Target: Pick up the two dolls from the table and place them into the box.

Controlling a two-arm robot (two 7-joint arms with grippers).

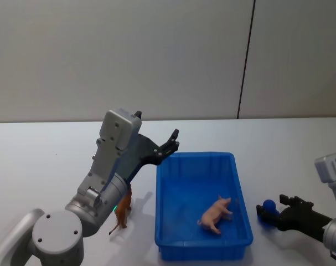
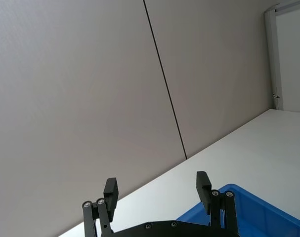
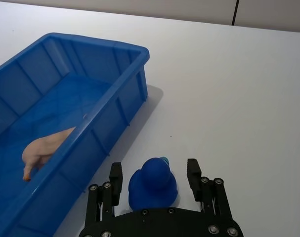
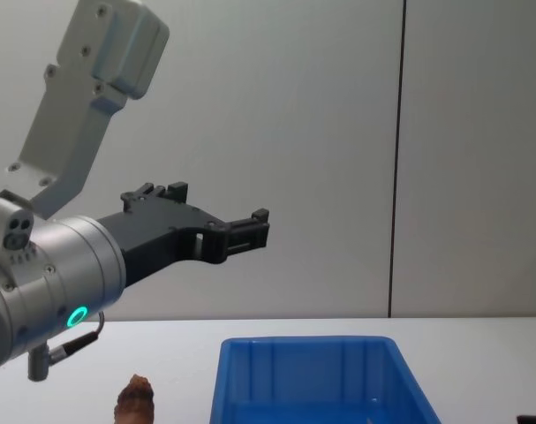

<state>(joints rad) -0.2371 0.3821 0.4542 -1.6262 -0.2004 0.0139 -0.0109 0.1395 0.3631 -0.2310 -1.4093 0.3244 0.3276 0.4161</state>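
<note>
Right gripper (image 3: 154,169) astride one blue duck (image 3: 152,186)

Glossy blue plastic box (image 1: 196,155) on a smooth, matt white table (image 1: 46,155).
The pink pig doll (image 1: 216,214) and the blue duck doll (image 3: 152,183) look smooth, faintly shiny.

Box (image 1: 203,250) top open, pink pig (image 1: 216,215) lying mid-floor; left gripper (image 1: 173,141) raised above far-left corner; table (image 1: 289,149) behind bare.

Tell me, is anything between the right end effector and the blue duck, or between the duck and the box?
Nothing visible is. The blue duck sits on the table between the open fingers of the right end effector, beside the blue box. Only the box's wall lies on the way, so lifting over its rim seems enough.
</note>
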